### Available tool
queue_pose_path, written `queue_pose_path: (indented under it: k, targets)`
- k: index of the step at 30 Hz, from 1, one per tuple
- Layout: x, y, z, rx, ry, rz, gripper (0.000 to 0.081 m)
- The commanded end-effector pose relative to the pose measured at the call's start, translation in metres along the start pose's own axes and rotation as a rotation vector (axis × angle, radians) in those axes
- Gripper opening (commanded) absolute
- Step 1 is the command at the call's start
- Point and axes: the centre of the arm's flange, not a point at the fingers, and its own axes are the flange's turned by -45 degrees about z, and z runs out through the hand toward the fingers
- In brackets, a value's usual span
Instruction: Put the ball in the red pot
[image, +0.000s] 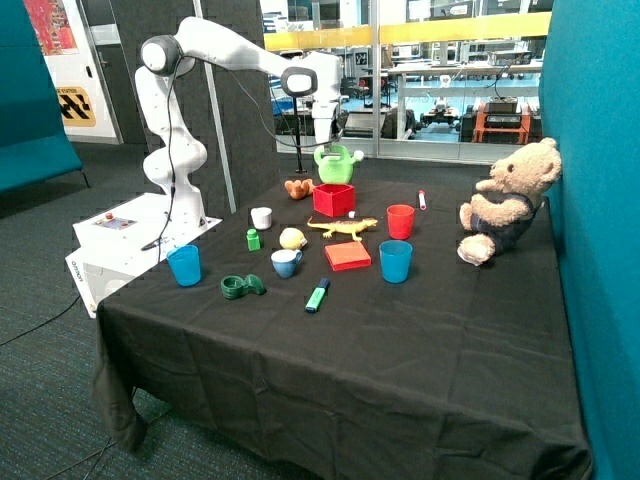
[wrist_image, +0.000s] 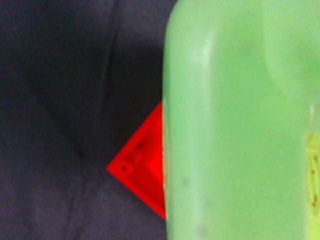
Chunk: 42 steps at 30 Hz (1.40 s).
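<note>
The pale yellow ball (image: 292, 238) lies on the black cloth between a small green bottle and a white-and-blue cup, well in front of the arm. Further back stands the red pot (image: 334, 199), a square red box. My gripper (image: 323, 143) hangs straight down over a green watering can (image: 337, 164) just behind the pot and reaches its top. The outside view does not settle whether the can is held. The wrist view is filled by the green can (wrist_image: 240, 120), with one corner of the red pot (wrist_image: 142, 170) showing beside it. The ball is out of the wrist view.
Around the pot are an orange lumpy toy (image: 298, 187), a yellow toy lizard (image: 343, 228), a flat red block (image: 347, 256), a round red cup (image: 400, 221), blue cups (image: 395, 261), a white cup (image: 261, 217) and a green marker (image: 317, 295). A teddy bear (image: 505, 200) sits beside the blue wall.
</note>
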Motion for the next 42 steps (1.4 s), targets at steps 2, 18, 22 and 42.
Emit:
queue_pose_path:
  k: [2,18,22,42]
  targets:
    - [0.029,-0.011,-0.023,-0.0026,-0.0053,-0.022,0.0]
    - [0.051,-0.045,-0.017,-0.0024,-0.0054,-0.089,0.0]
    - [0.052,-0.058,-0.005,-0.0024,-0.0054,-0.112,0.0]
    - [0.037,-0.104,0.034,-0.0021,-0.0055,-0.226,0.0]
